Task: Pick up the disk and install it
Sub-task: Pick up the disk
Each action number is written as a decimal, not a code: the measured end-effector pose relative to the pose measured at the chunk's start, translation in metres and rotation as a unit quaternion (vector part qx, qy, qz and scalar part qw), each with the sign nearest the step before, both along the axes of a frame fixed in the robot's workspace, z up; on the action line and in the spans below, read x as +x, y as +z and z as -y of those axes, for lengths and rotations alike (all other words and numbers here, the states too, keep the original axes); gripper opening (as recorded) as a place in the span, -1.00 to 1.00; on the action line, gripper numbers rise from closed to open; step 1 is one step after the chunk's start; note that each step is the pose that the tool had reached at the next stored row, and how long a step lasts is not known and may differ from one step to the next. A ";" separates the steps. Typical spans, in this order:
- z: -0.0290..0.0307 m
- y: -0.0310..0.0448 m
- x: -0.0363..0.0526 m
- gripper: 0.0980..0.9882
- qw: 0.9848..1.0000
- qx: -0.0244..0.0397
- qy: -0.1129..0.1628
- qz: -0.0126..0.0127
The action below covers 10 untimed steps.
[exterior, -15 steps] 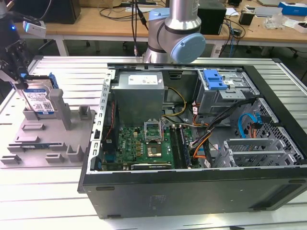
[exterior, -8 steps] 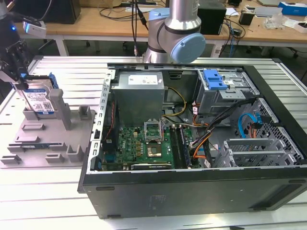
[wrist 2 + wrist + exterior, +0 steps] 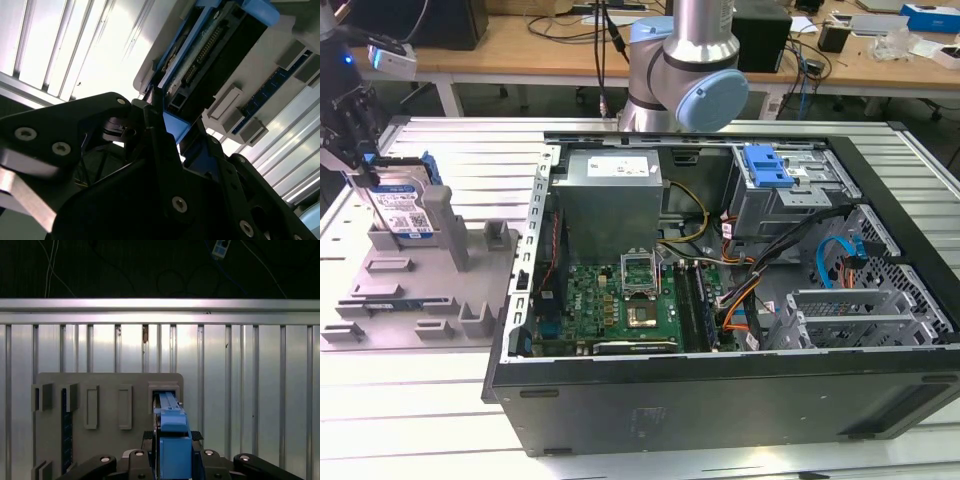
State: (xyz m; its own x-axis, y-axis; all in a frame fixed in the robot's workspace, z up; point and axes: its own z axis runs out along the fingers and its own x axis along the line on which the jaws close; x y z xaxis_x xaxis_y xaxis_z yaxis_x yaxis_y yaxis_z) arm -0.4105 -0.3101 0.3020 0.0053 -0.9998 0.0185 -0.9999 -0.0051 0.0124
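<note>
The disk (image 3: pixel 402 208), silver with a white-and-blue label and a blue caddy rail, stands on edge in a slot of the grey holder plate (image 3: pixel 420 290) at the exterior view's left. My gripper (image 3: pixel 362 170) comes down onto its upper edge and is shut on the disk. In the first wrist view the blue rail (image 3: pixel 170 407) runs between the black fingers (image 3: pixel 155 440), with the holder (image 3: pixel 110 382) beneath. In the second wrist view the disk's connector end (image 3: pixel 220 45) lies just beyond the fingertips (image 3: pixel 157 107).
An open computer case (image 3: pixel 720 400) lies to the exterior view's right of the holder, with a motherboard (image 3: pixel 620 300), loose cables and a grey drive bay (image 3: pixel 800 200) topped by a blue latch (image 3: pixel 767 165). Everything rests on a ribbed metal table (image 3: pixel 430 400). The arm's base (image 3: pixel 680 70) stands behind the case.
</note>
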 end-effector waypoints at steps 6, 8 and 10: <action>0.0000 0.0005 0.0000 -0.40 1.000 0.000 0.000 0.000; 0.0000 0.0017 0.0000 -0.40 1.000 0.000 0.000 0.000; 0.0000 0.0040 0.0000 -0.40 1.000 0.000 0.000 0.000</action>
